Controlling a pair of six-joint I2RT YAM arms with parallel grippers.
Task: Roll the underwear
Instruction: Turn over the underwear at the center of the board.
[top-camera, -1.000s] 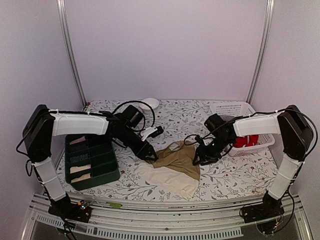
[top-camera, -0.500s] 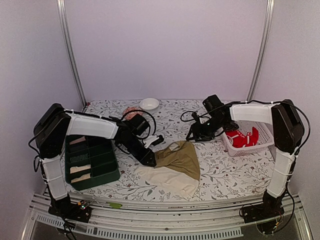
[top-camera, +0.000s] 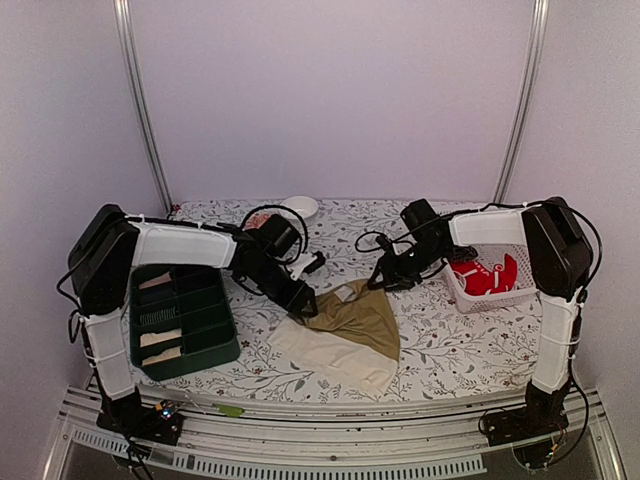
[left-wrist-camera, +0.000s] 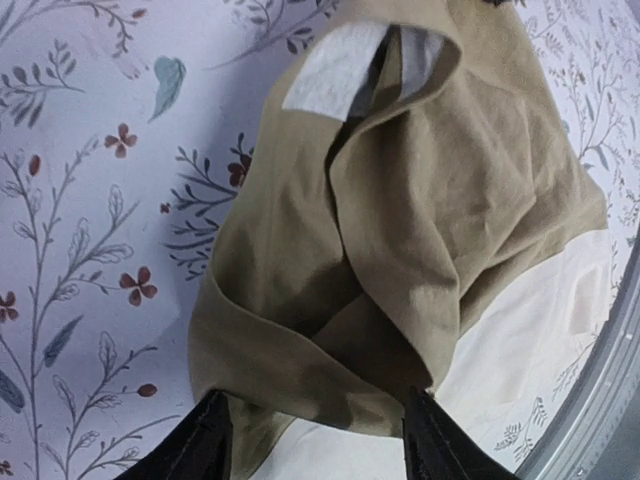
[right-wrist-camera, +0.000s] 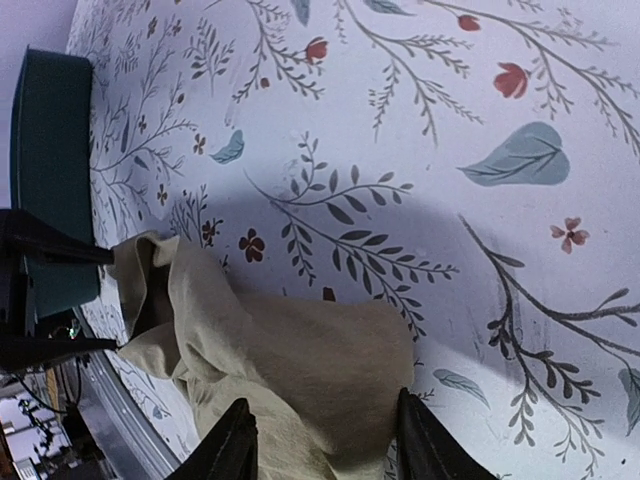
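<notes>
Rolling looks not yet begun: the khaki-tan soft cloth underwear (top-camera: 358, 318) lies crumpled mid-table atop its own flat cream part, while left gripper (left-wrist-camera: 320, 445) and right gripper (right-wrist-camera: 325, 440) stand wide, holding nothing

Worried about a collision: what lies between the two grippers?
The far edge of the khaki underwear, on the tablecloth, between left gripper and right gripper; top view shows it.

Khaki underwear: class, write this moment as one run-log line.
khaki underwear crumpled, unrolled, overlapping its own cream part | left gripper open at its left edge | right gripper open at its far edge
</notes>
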